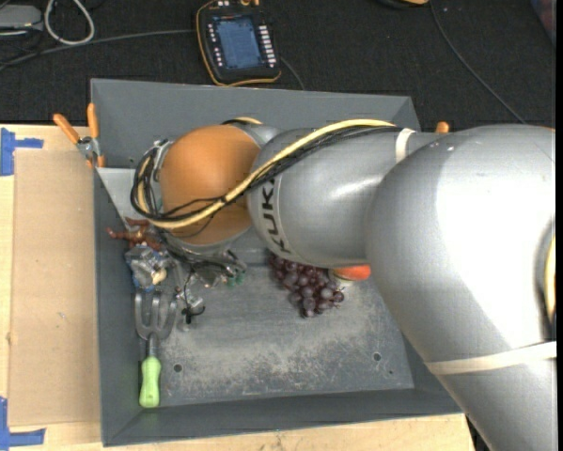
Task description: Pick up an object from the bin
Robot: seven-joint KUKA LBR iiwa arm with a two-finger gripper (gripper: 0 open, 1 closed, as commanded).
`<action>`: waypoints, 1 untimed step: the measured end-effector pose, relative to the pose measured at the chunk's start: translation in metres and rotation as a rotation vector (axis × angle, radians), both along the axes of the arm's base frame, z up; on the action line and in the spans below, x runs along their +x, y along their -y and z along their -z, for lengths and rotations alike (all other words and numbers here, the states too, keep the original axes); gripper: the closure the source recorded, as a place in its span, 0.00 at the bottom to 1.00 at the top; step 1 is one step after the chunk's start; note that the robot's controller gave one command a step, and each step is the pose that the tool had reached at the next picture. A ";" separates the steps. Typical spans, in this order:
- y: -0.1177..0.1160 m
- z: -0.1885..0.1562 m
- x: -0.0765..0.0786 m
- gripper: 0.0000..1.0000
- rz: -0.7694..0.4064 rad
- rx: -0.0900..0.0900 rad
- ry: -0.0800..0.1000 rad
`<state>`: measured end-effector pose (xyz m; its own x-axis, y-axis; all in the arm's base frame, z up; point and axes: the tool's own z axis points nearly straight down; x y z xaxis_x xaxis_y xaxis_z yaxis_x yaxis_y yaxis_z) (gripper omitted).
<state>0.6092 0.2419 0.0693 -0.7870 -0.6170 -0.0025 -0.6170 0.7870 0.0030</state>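
The gripper is held low at the left of the bin, under the round orange cover, so things there can be reached. Open or closed cannot be told. A shiny metal tool with a green handle is laid just beside it. Bumpy purple grapes are piled nearby.

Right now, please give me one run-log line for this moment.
arm low over bin left | near: small heap, green-handled tool | grapes centre, apart | grasp: cannot tell
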 end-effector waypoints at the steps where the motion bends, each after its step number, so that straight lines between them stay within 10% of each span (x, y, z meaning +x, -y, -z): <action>1: -0.006 -0.057 -0.010 0.00 -0.192 -0.001 0.004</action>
